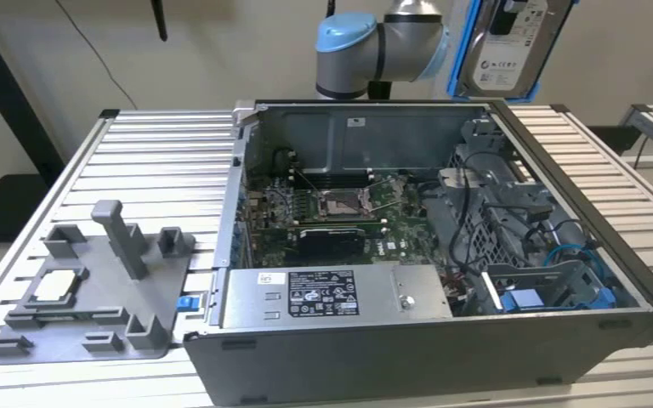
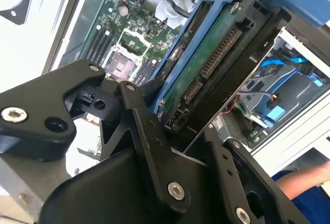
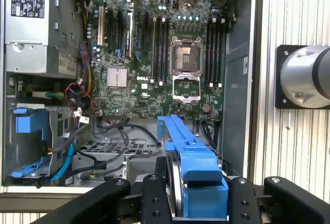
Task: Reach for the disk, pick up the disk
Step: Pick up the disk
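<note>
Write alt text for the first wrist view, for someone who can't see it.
The gripper holds the disk on edge in its blue caddy, lifted above an open computer case. Below lie the green motherboard with its empty processor socket, a grey power supply and a blue drive bay with loose cables.

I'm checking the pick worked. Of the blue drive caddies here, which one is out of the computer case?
The disk in its blue caddy, held up by the gripper above the case's rear wall. The other blue caddy sits inside the case, in its front bay.
</note>
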Controlling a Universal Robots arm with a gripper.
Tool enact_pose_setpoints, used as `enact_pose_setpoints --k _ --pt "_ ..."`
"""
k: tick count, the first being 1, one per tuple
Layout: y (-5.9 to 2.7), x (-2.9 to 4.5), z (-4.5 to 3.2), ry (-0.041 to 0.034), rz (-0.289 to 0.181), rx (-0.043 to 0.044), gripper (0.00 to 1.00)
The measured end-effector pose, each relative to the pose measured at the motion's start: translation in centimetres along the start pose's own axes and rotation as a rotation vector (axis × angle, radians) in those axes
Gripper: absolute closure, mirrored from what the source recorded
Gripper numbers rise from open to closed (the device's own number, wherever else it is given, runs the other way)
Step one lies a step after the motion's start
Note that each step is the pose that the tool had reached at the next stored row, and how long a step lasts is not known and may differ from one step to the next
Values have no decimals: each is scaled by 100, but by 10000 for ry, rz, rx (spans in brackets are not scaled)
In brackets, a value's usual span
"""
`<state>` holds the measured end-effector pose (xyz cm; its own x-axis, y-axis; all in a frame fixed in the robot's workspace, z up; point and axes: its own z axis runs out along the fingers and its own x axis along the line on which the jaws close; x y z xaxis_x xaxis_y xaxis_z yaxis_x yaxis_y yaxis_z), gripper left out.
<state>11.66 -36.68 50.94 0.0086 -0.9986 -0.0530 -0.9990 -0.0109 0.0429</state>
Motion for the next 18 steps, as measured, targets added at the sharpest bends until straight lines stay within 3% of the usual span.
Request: enact_pose_setpoints --k 11,14,18 --pt "0 12 -1 -7 0 0 100" --pt "1 57 -3 -7 0 -3 100" --pt "2 171 -9 -7 0 -10 100"
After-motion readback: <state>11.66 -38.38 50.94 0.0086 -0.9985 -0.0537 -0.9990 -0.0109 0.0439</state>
